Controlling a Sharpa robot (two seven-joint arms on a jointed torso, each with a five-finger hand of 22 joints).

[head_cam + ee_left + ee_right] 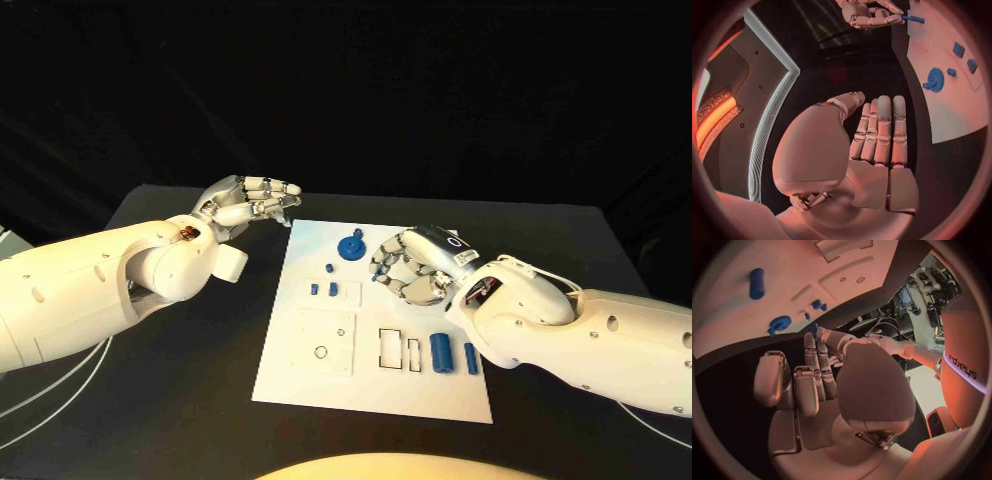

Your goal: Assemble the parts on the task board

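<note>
Head view: the right hand (408, 266) hovers over the white task board (303, 375), pinching a small blue peg (912, 19), still carrying it through the air. Beyond the board's far corner, the left hand (254, 202) waits above the bench (173, 420), holding nothing.

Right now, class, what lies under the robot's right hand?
The right hand hangs over the task board, beside the round blue part. A thin blue part sticks from its fingers. Board beneath is covered.
</note>
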